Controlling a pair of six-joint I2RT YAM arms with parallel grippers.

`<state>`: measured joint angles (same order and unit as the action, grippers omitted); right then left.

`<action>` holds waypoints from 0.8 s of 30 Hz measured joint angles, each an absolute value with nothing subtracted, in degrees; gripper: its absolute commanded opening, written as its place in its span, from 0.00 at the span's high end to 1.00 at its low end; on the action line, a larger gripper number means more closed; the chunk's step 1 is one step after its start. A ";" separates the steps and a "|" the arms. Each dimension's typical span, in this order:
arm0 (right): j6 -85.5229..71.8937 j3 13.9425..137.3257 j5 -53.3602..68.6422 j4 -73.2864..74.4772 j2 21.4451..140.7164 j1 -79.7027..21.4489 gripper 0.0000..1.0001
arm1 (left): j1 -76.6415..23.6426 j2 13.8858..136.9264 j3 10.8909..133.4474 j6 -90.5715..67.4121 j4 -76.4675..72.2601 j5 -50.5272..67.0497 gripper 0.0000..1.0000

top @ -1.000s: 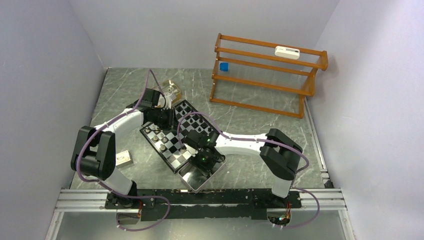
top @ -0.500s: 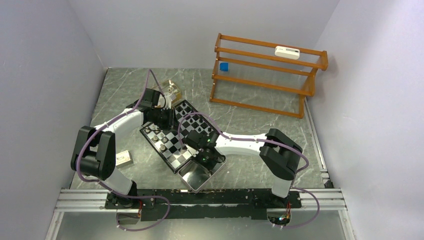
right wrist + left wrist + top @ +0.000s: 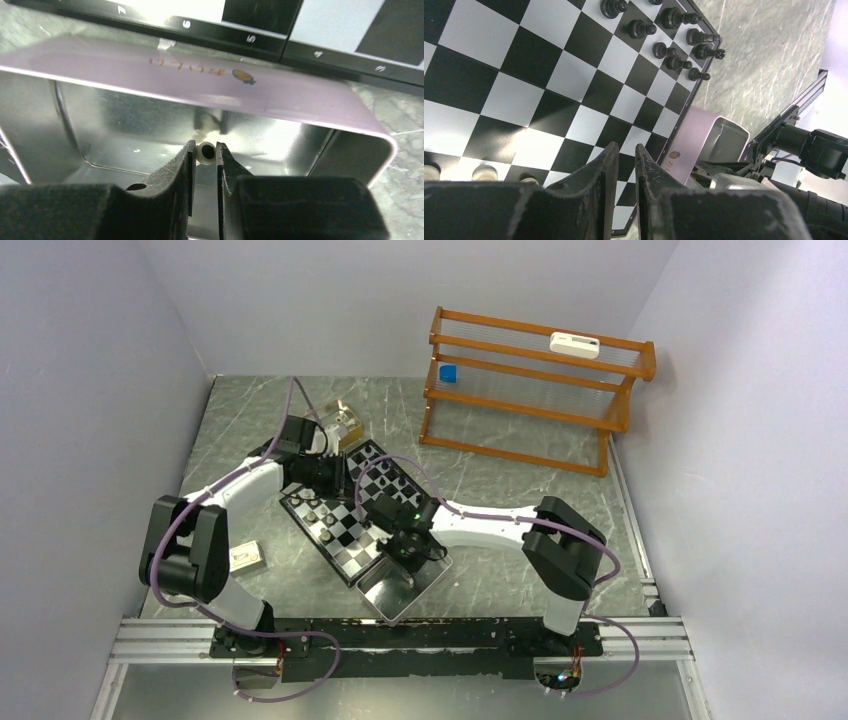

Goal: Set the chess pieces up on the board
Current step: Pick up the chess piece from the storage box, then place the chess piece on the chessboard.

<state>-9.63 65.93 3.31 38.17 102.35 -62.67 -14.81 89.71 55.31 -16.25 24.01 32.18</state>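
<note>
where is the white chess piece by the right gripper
In the right wrist view, the white chess piece sits pinched in the right gripper, inside the metal tray beside the board, along its numbered edge.

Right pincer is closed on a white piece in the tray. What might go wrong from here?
The right pincer holds the white piece only at its very tips, so it may slip out on the lift.
The wall of the metal tray stands between it and the board; a low path could clip it.
The left pincer hangs over the board, so the arms might collide there or topple the black pieces.
</note>
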 measured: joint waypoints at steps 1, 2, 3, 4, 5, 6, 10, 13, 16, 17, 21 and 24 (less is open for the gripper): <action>-10.15 66.15 3.31 37.76 102.26 -62.48 0.91 | -14.74 89.45 55.31 -16.27 23.99 32.16 0.76; -10.83 66.37 3.33 37.30 102.13 -62.17 0.91 | -14.66 89.14 55.31 -16.29 23.99 32.16 0.76; -11.60 66.50 3.42 36.86 101.93 -61.76 0.91 | -14.63 88.84 55.31 -16.34 23.94 32.18 0.76; -12.34 66.54 3.66 36.40 101.65 -61.28 0.91 | -14.57 88.55 55.31 -16.51 23.90 32.21 0.76; -13.23 66.57 3.97 35.90 101.23 -60.66 0.91 | -14.55 88.31 55.31 -16.64 23.86 32.23 0.76; -14.06 66.57 4.40 35.51 100.84 -60.10 0.91 | -14.46 88.05 55.31 -16.86 23.81 32.34 0.76; -18.94 66.78 6.42 33.41 98.63 -57.10 0.92 | -14.09 86.50 55.09 -18.22 23.35 33.78 0.76; -23.27 66.78 8.71 31.44 96.90 -54.24 0.92 | -13.78 84.58 54.50 -19.51 23.14 36.07 0.77; -28.40 66.78 10.63 28.45 94.43 -51.29 0.92 | -13.69 82.48 54.41 -21.19 22.33 39.29 0.75; -29.85 66.78 10.96 27.55 93.73 -50.57 0.92 | -13.69 81.71 54.41 -21.63 22.09 40.07 0.75; -38.48 66.54 12.49 22.00 90.72 -46.81 0.92 | -13.67 77.21 53.87 -24.01 19.75 43.42 0.71; -45.19 64.79 12.93 15.90 88.64 -43.99 0.92 | -13.65 73.58 52.58 -26.55 15.79 46.09 0.68</action>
